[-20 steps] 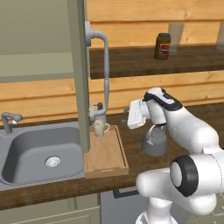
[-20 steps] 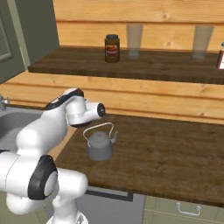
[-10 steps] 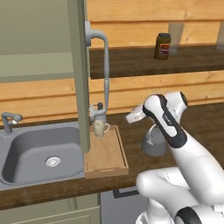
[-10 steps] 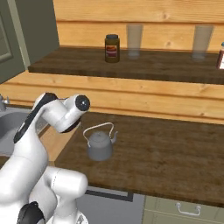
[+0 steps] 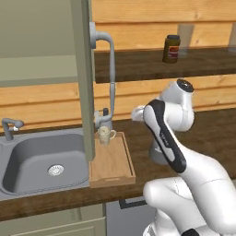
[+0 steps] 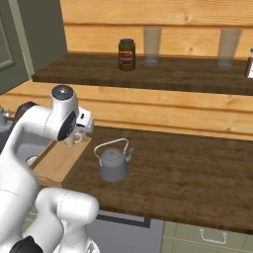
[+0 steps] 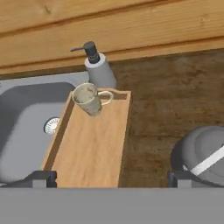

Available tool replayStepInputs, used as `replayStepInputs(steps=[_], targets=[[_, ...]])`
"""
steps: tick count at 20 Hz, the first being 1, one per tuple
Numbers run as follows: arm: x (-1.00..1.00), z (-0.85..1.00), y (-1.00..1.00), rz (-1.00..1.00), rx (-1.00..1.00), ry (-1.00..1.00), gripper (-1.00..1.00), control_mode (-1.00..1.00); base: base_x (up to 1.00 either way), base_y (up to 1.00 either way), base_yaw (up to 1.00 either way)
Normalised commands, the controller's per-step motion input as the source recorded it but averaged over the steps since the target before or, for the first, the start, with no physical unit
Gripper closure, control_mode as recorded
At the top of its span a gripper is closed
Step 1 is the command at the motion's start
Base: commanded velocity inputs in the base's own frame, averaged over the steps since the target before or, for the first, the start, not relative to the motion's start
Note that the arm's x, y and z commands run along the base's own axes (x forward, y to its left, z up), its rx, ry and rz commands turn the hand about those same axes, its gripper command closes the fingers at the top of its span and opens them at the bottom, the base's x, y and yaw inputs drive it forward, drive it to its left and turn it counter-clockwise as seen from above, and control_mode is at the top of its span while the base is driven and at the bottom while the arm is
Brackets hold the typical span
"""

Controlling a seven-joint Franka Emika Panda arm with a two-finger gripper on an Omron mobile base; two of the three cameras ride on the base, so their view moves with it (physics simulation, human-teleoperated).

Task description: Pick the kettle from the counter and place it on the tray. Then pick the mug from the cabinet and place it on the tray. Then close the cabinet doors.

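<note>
Arm has swung left off the kettle (image 6: 112,165) toward the tray (image 5: 111,163), elbow now up by the wall; a sec ago the hand was already left of the kettle. Kettle untouched, on counter (image 6: 188,168) just right of tray, so step 1 isn't done. Mug (image 7: 89,99) already sits on tray's far end, near soap pump (image 7: 99,66). Cabinet door (image 5: 83,78) open. Gripper (image 7: 111,178) fingers wide, empty.
</note>
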Motion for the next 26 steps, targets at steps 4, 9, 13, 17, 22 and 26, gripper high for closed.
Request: replayStepInputs(steps=[4, 9, 13, 17, 22, 26], targets=[[-0.31, 0.25, -0.37, -0.51, 0.00, 0.56, -1.00, -1.00, 0.00, 0.00, 0.00], [-0.41, -0.17, -0.30, -0.46, 0.00, 0.37, -1.00, -1.00, 0.00, 0.00, 0.00], [-0.34, -0.50, -0.33, -0.25, 0.00, 0.01, -1.00, -1.00, 0.00, 0.00, 0.00], [0.05, -0.16, -0.30, -0.18, 0.00, 0.00, -1.00, -1.00, 0.00, 0.00, 0.00], [0.38, 0.00, -0.11, -0.06, 0.00, 0.01, -1.00, -1.00, 0.00, 0.00, 0.00], [0.34, -0.04, -0.20, -0.01, 0.00, 0.01, -1.00, -1.00, 0.00, 0.00, 0.00]])
